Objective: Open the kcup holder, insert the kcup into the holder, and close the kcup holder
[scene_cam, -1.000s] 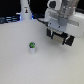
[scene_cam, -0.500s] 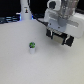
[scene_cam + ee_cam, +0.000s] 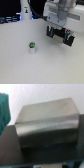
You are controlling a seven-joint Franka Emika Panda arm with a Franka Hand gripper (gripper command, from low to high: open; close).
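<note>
Here the largest thing is the white surface [image 3: 20,67], which fills nearly all of the exterior view and ends at a dark background along its far edge. Next in size is the arm [image 3: 61,11], a blocky white and grey body that comes in at the far right corner as the exterior view shows it and hangs over the surface. The gripper is a black boxy unit with light trim on its front, hanging above the surface near the far edge, toward the exterior view's right; its upper part is covered by the arm. In the wrist view there is a blurred, dull grey box filling most of the picture, with a dark band below it and a patch of teal at one border. The gripper [image 3: 58,25] hangs there, but its fingers merge with the dark shapes around them, so I cannot tell whether they touch anything. A tall white bottle-shaped object [image 3: 25,11] stands at the far edge, toward the exterior view's left, well apart from the gripper. Smallest is the kcup [image 3: 32,48], a white cup with a green top, upright on the open surface, nearer the middle and apart from both arm and gripper.
</note>
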